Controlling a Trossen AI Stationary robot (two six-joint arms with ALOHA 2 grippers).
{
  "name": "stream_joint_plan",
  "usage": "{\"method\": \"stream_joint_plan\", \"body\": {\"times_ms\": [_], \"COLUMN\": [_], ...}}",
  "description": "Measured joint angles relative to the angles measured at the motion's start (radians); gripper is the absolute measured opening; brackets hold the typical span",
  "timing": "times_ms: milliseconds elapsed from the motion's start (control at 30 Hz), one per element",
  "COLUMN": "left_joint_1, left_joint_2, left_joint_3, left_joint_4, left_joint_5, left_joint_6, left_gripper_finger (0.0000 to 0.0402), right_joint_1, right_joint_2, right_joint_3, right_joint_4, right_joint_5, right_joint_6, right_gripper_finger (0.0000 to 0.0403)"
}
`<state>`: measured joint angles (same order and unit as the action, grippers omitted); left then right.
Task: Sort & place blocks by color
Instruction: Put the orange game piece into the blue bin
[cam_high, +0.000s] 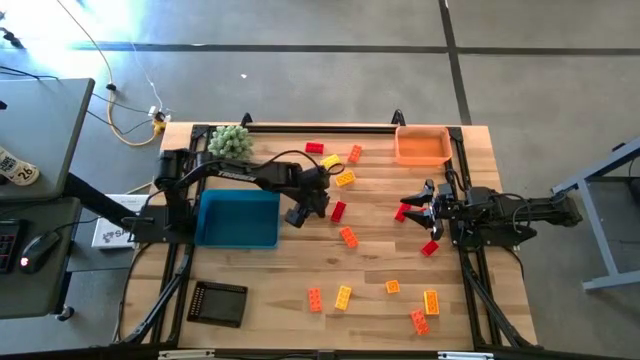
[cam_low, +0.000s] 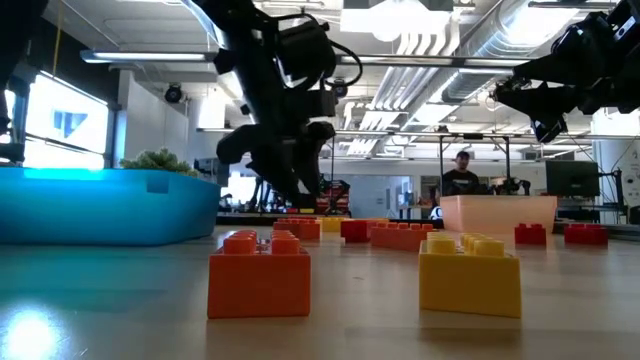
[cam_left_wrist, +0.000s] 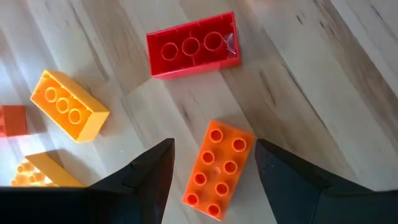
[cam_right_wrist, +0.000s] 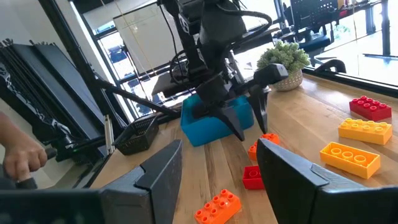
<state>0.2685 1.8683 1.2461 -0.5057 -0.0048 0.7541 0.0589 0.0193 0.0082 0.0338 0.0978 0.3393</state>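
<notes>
Red, orange and yellow blocks lie scattered on the wooden table (cam_high: 470, 200). My left gripper (cam_left_wrist: 214, 180) hangs open just above an orange eight-stud block (cam_left_wrist: 217, 168), one finger on each side of its long sides, touching nothing. The right wrist view shows it as well, as the left gripper (cam_right_wrist: 250, 123) over the orange block (cam_right_wrist: 268, 138). Just beyond that block lie a red block (cam_left_wrist: 193, 45) and a yellow block (cam_left_wrist: 68, 104). My right gripper (cam_high: 415, 205) waits open and level, high over the table's right side, with nothing between its fingers (cam_right_wrist: 158, 171).
A blue tray (cam_high: 238, 218) stands left of my left gripper, an orange tray (cam_high: 422, 146) at the far right, a black tray (cam_high: 218, 303) at the near left. A fuzzy green plant (cam_high: 230, 140) sits at the far left. More blocks (cam_high: 343, 296) lie along the near edge.
</notes>
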Motion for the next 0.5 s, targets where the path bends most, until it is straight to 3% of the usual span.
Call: {"method": "stream_joint_plan", "body": {"times_ms": [500], "left_joint_1": [0.042], "left_joint_2": [0.006], "left_joint_3": [0.01], "left_joint_4": [-0.042], "left_joint_5": [0.017], "left_joint_6": [0.096], "left_gripper_finger": [0.0213], "right_joint_1": [0.0], "right_joint_2": [0.0], "right_joint_3": [0.0], "right_joint_4": [0.0], "right_joint_5": [0.0], "right_joint_6": [-0.001], "right_gripper_finger": [0.0195]}}
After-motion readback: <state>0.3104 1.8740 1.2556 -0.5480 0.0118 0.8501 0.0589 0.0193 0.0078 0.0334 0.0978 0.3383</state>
